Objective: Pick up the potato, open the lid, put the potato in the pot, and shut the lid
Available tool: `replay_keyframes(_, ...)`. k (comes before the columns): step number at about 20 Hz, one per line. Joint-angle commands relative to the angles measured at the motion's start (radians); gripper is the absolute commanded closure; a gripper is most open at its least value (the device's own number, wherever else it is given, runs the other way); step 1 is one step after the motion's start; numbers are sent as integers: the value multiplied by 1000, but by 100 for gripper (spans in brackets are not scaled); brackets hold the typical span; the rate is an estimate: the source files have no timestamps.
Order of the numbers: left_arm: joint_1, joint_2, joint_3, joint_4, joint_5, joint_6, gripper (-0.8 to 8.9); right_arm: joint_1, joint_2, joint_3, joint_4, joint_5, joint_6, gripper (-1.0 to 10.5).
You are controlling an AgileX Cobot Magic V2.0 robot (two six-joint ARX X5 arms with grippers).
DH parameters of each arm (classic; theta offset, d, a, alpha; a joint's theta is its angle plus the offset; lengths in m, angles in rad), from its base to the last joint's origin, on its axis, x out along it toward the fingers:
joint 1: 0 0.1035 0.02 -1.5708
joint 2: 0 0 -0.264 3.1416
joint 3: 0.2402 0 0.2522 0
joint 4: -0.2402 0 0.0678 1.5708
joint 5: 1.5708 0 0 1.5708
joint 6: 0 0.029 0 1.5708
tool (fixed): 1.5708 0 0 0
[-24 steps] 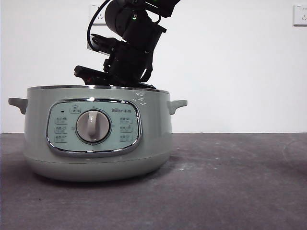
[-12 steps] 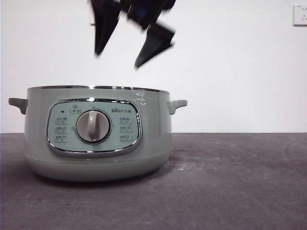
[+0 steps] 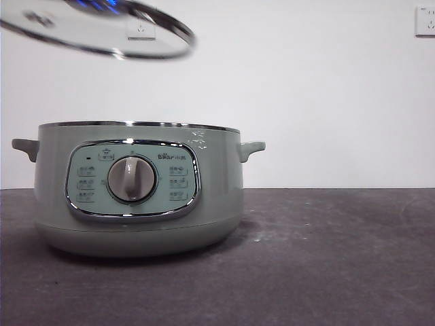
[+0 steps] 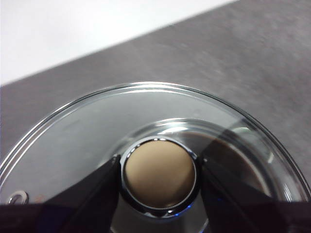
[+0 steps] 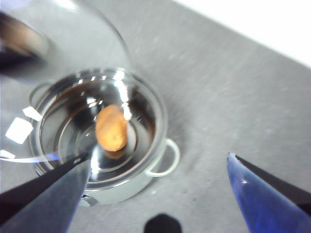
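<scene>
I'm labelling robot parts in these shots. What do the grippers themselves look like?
Each shows only two jaws. The left gripper has flat, dark, wedge-shaped jaws. The right gripper has long jaws tapering to points, black with a blue sheen. No cables or markings are visible, and no arm shows in the front view.

Even, bright lighting is noted throughout. The lid (image 3: 95, 30) is smeared by motion blur above the pot (image 3: 136, 190). The right wrist view is blurred; glare is seen inside the pot.
</scene>
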Motion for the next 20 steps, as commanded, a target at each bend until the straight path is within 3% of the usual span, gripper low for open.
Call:
replay_keyframes(1, -2, 73, 18, 86, 45, 4, 822, 1, -47, -4, -9, 10, 7, 475)
replay_keyframes(8, -2, 255, 18, 137, 81, -23, 822, 1, -121, -4, -31, 10, 18, 475)
replay_keyframes(14, -3, 264, 17, 72, 144, -49, 822, 1, -122, -4, -33, 10, 18, 475)
replay_keyframes(20, -3, 264, 18, 18, 145, -48, 822, 1, -122, -4, -33, 10, 18, 475)
